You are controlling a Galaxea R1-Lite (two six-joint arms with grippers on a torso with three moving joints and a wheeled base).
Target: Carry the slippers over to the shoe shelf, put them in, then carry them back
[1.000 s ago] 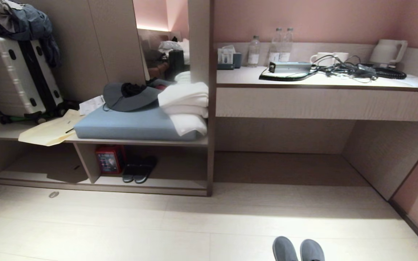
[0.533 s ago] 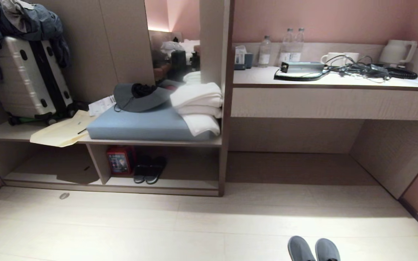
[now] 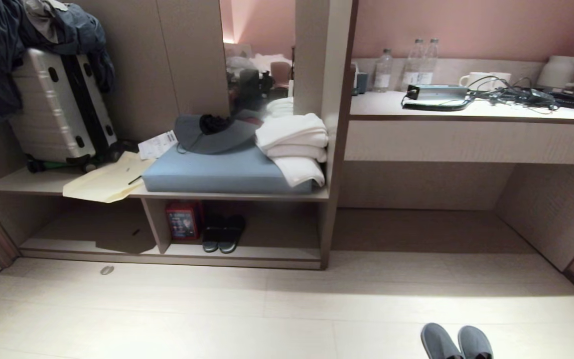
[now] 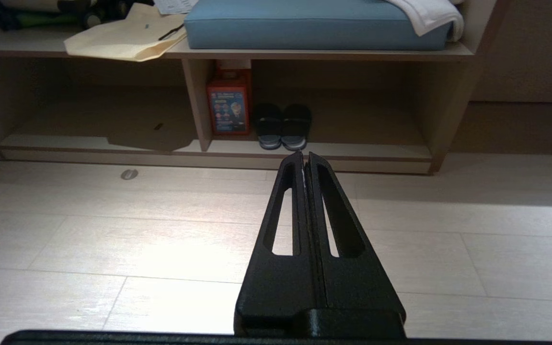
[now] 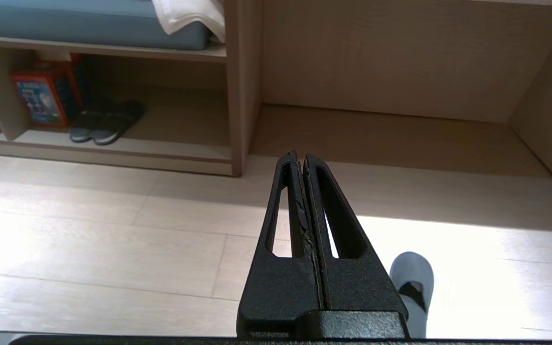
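Note:
The grey-blue slippers (image 3: 456, 341) lie side by side on the pale floor at the bottom right of the head view, toes toward the furniture. One of the slippers (image 5: 412, 278) shows in the right wrist view, just beside the right gripper (image 5: 299, 157), which is shut and empty above the floor. The shoe shelf (image 3: 277, 252) is the low cubby under the cushioned bench, to the left and farther off. In the left wrist view the left gripper (image 4: 304, 155) is shut, holds nothing and points at the shoe shelf (image 4: 367, 149). Neither arm shows in the head view.
A dark pair of slippers (image 3: 223, 233) and a red box (image 3: 184, 220) stand in the cubby by an upright divider (image 3: 156, 225). Above lie a blue cushion (image 3: 222, 174), white towels (image 3: 294, 144) and a suitcase (image 3: 58, 112). The desk counter (image 3: 476, 112) with bottles and a kettle is at right.
The whole head view has slid to the right, so the camera has moved sideways to the left. The slippers and the shelf keep their places, and both grippers keep their states.

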